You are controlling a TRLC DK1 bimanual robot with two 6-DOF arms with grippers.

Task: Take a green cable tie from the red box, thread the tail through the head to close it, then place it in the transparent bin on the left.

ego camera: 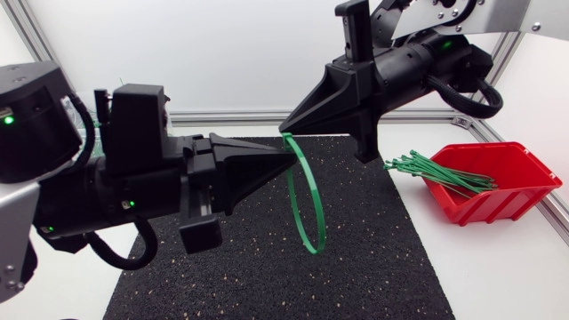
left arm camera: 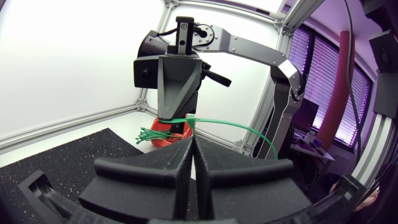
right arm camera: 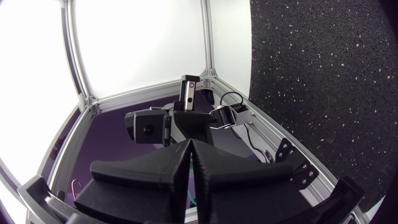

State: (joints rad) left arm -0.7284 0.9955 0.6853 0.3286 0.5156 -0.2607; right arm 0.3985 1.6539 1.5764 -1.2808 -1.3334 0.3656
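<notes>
A green cable tie [ego camera: 308, 200] hangs as a loop above the black mat, between my two grippers. My left gripper [ego camera: 289, 161] comes in from the left and is shut on the loop's upper part. My right gripper [ego camera: 286, 130] reaches down from the upper right and is shut on the tie's top end, just above the left tip. In the left wrist view the left gripper [left arm camera: 193, 142] is pinched on the tie [left arm camera: 249, 129], with the right gripper [left arm camera: 175, 116] right ahead of it. The red box [ego camera: 511, 191] with spare green ties [ego camera: 436, 169] sits at the right. The transparent bin shows in part at the left, behind my left gripper.
A black speckled mat [ego camera: 267, 276] covers the middle of the white table. An aluminium frame rail [ego camera: 231, 116] runs along the back edge. The spare ties stick out over the red box's left rim towards the mat.
</notes>
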